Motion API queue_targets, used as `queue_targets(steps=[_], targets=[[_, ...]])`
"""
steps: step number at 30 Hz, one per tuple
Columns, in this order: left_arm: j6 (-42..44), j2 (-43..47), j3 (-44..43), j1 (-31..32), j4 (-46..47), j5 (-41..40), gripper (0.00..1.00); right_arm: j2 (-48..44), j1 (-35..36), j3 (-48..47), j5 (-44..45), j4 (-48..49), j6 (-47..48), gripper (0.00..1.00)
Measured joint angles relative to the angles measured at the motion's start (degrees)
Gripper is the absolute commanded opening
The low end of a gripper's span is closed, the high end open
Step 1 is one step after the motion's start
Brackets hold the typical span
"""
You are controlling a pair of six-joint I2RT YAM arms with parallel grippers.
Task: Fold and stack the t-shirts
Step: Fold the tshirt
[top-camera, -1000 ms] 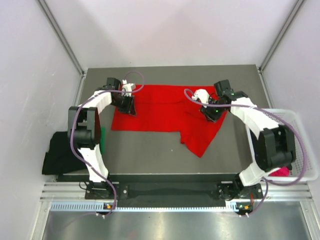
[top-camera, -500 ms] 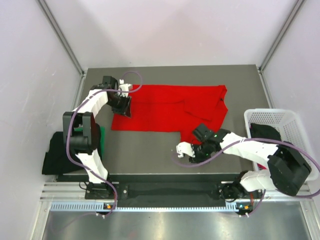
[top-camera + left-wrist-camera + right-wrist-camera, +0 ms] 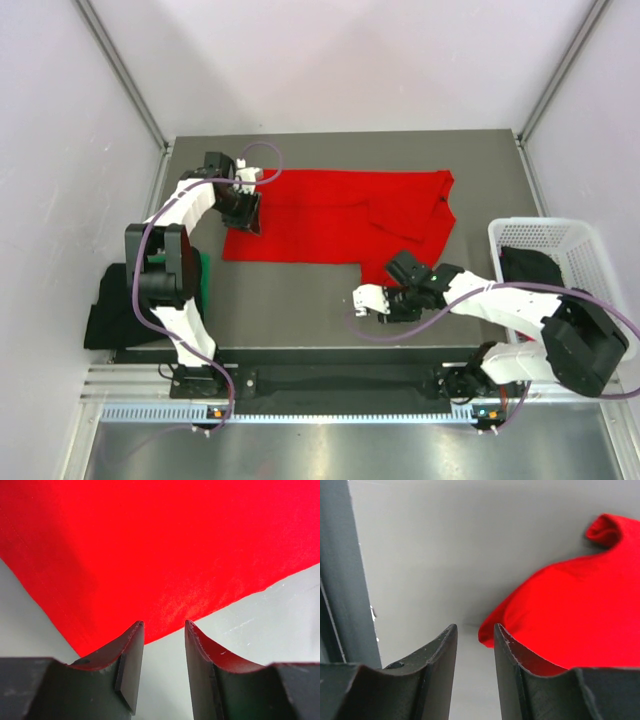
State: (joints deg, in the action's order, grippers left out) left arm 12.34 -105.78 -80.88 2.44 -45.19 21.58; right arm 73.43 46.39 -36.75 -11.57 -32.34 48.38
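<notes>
Cloth of bright red, the red t-shirt, spread flat across the upper middle of the desk in the top view, with a doubled-over flap toward its right end. Left jaws at the shirt's left edge, upper left of that frame; in the left wrist view parted by a narrow gap, bare desk between them, the red edge just past the tips, nothing clamped. Right jaws low over the desk at lower centre, beside the shirt's bottom corner; likewise slightly parted, gripping nothing, red cloth just beyond the right-hand tip. Black t-shirt and green t-shirt at far left, beside the desk edge. White basket at right, dark cloth inside.
</notes>
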Motion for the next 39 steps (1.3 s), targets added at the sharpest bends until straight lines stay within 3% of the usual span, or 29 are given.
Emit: queue_targets(steps=[12,16,19,31,39], targets=[[0.00,0.00,0.00,0.00,-0.09,0.22,0.43,0.87,0.00,0.87,2.62,-0.31,0.09,0.38],[0.00,0.00,0.02,-0.07,-0.11,0.22,0.43,2.91,0.00,-0.42,2.38,0.22,0.02,0.09],[0.00,0.00,0.00,-0.15,-0.11,0.15,0.43,3.30,0.00,-0.57,2.97,1.14,-0.22,0.01],[5.18,1.55,-0.42,-1.44,-6.40,-5.20,0.44,-5.33,-0.46,-5.07,7.74,-2.67,-1.88,0.00],[10.73,1.55,0.79,-1.81,-11.56,-10.73,0.45,-5.66,-2.32,-5.05,8.50,-3.04,-2.19,0.00]])
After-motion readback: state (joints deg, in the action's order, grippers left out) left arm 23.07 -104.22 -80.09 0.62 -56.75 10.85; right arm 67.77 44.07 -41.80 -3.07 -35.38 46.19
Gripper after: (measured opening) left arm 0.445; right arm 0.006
